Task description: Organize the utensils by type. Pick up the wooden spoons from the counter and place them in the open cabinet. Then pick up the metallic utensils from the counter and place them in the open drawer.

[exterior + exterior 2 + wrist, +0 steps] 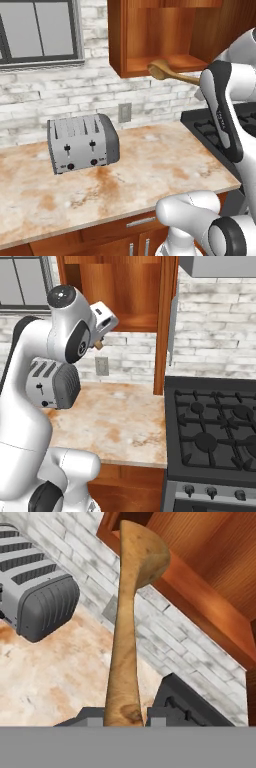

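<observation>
At cabinet (150,45) lip, gripper (123,719) pinching wooden spoon (131,602) by handle, bowl over shelf edge, above counter (150,165).

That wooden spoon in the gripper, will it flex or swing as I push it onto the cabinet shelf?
The wooden spoon looks rigid: its handle runs straight from the gripper to the bowl, so flex seems unlikely. It is held near the handle's end, so it may pivot if the bowl bumps the cabinet shelf edge. Probably light, and its rounded bowl may rock when released.
</observation>
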